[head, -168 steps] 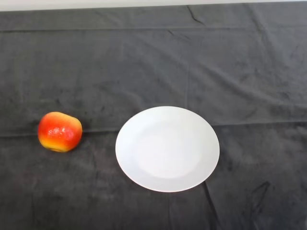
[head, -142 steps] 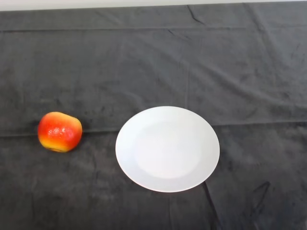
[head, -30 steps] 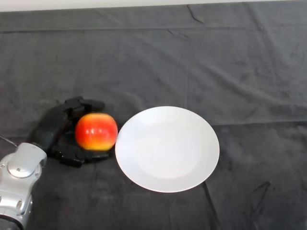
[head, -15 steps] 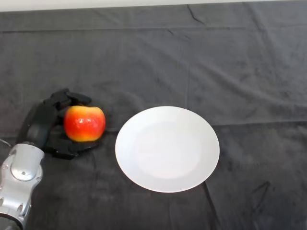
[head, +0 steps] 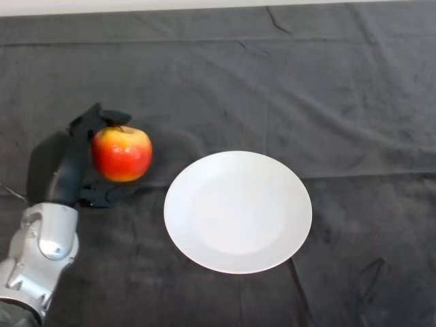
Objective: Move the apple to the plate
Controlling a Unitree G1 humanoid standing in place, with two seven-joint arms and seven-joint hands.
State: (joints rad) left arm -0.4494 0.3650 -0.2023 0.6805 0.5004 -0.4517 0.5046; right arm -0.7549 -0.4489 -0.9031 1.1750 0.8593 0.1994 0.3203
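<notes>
A red and yellow apple [head: 122,153] is held at the left of the table, with my black left hand [head: 70,167] curled round it from the left. Fingers [head: 102,117] wrap over its far side and the thumb [head: 102,197] lies below it. The apple looks lifted a little off the cloth. An empty white plate [head: 238,211] lies flat to the right of the apple, a small gap apart from it. My silver-grey forearm [head: 39,252] comes in from the lower left.
A dark cloth [head: 327,95] with creases covers the whole table. A pale strip [head: 136,5] runs along the far edge at the top.
The hand came in and closed round the apple, carrying it right towards the plate. Over the last second the apple has moved back left and farther away, seemingly rising.
</notes>
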